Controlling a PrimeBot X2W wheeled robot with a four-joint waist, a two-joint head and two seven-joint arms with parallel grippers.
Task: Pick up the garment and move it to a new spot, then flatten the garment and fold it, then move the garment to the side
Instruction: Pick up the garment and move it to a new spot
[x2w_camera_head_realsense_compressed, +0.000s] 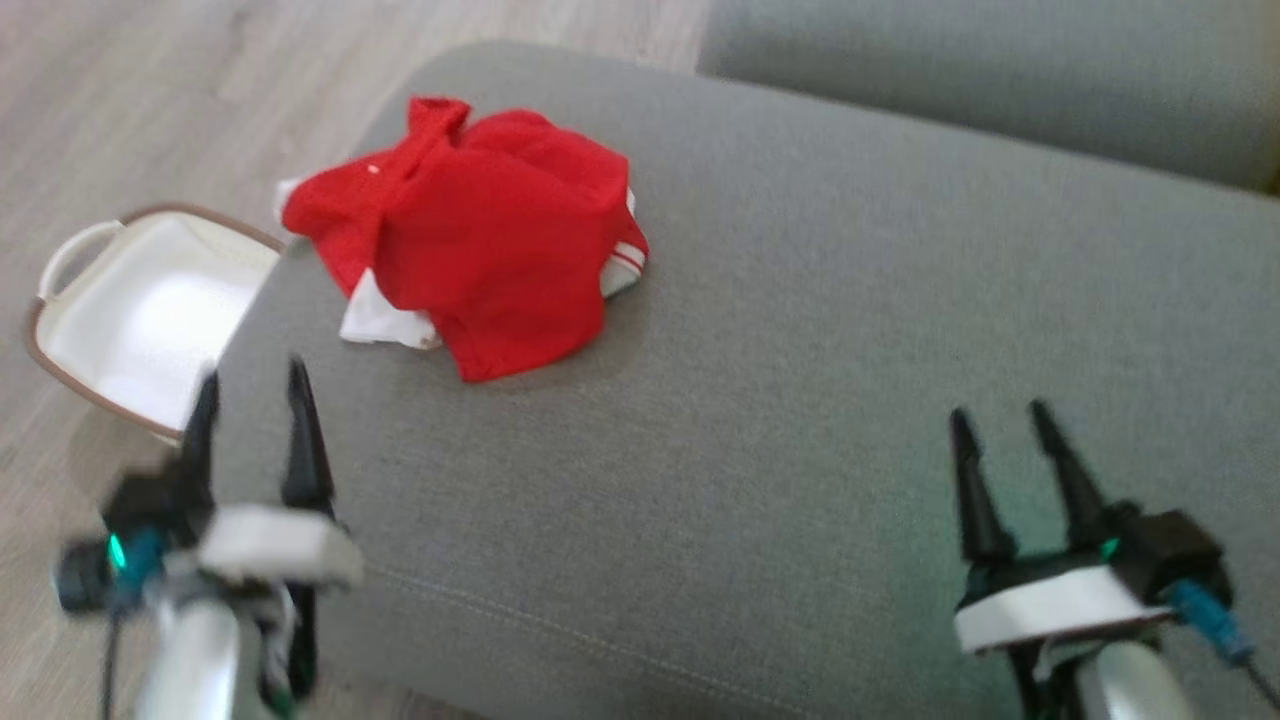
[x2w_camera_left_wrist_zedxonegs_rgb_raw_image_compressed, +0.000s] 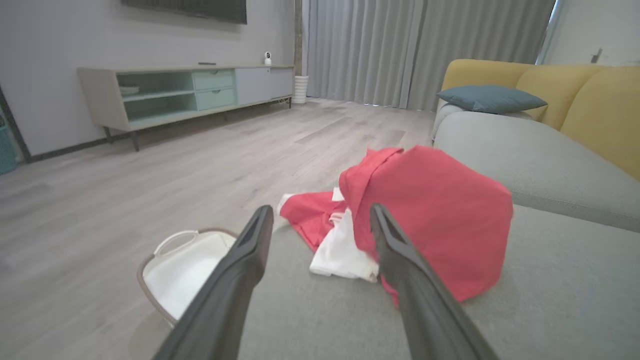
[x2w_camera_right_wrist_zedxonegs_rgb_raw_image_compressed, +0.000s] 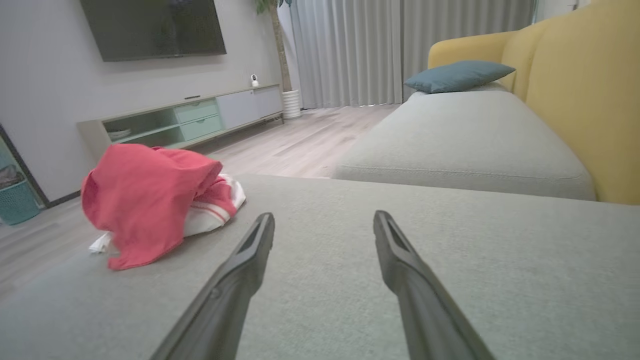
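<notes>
The garment (x2w_camera_head_realsense_compressed: 480, 235) is a crumpled red and white heap near the far left corner of the grey sofa cushion (x2w_camera_head_realsense_compressed: 800, 350). My left gripper (x2w_camera_head_realsense_compressed: 250, 385) hovers open at the cushion's left edge, a short way in front of the heap and apart from it. In the left wrist view the garment (x2w_camera_left_wrist_zedxonegs_rgb_raw_image_compressed: 430, 215) lies just beyond the open left gripper (x2w_camera_left_wrist_zedxonegs_rgb_raw_image_compressed: 320, 212). My right gripper (x2w_camera_head_realsense_compressed: 1000, 420) stands open over the cushion's near right part, far from the cloth. From the right wrist the garment (x2w_camera_right_wrist_zedxonegs_rgb_raw_image_compressed: 145, 200) is off to the left of the open right gripper (x2w_camera_right_wrist_zedxonegs_rgb_raw_image_compressed: 324, 217).
A white basket (x2w_camera_head_realsense_compressed: 140, 310) with a brown rim stands on the wooden floor (x2w_camera_head_realsense_compressed: 110, 110) left of the cushion, also seen from the left wrist as the basket (x2w_camera_left_wrist_zedxonegs_rgb_raw_image_compressed: 185, 270). A second grey cushion (x2w_camera_right_wrist_zedxonegs_rgb_raw_image_compressed: 465, 140), a blue pillow (x2w_camera_right_wrist_zedxonegs_rgb_raw_image_compressed: 457, 75) and a yellow sofa back (x2w_camera_right_wrist_zedxonegs_rgb_raw_image_compressed: 585, 95) lie beyond.
</notes>
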